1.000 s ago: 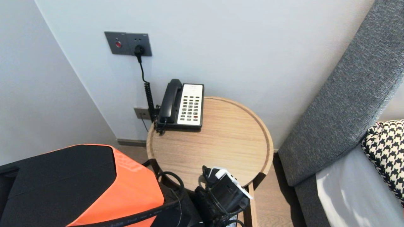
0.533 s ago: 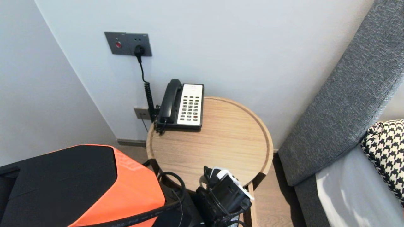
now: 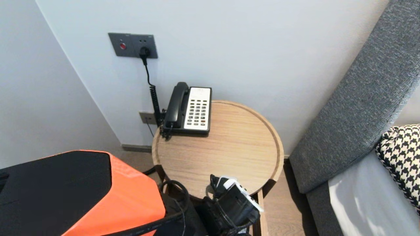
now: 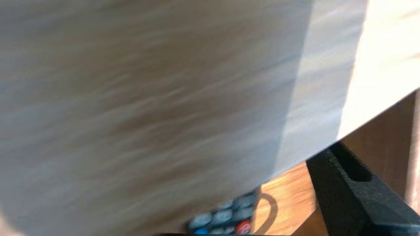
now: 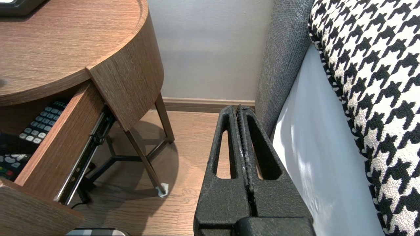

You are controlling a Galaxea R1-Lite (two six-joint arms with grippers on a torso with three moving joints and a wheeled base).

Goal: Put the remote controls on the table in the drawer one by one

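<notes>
**A:** How many pincers?

**B:** Two. The left pincer (image 3: 218,183) hangs at the near edge of the desk (image 3: 236,144), over its one open drawer (image 5: 62,141). Its jaws stand wide, with one ribbed black finger (image 4: 341,193) off to the side, and it grips nothing. The right pincer (image 5: 238,113) is parked low beside the grey woven upholstery (image 5: 285,55), pressed closed and empty.

**A:** And the remote?

**B:** The remote (image 5: 41,126) lies flat inside the drawer, black with rounded grey keys. The keys show in two patches, so I cannot tell whether it is one remote or two.

**A:** On top?

**B:** One phone (image 3: 190,109), black handset and white keypad, at the far edge of the round, rimmed wooden desk.
</notes>
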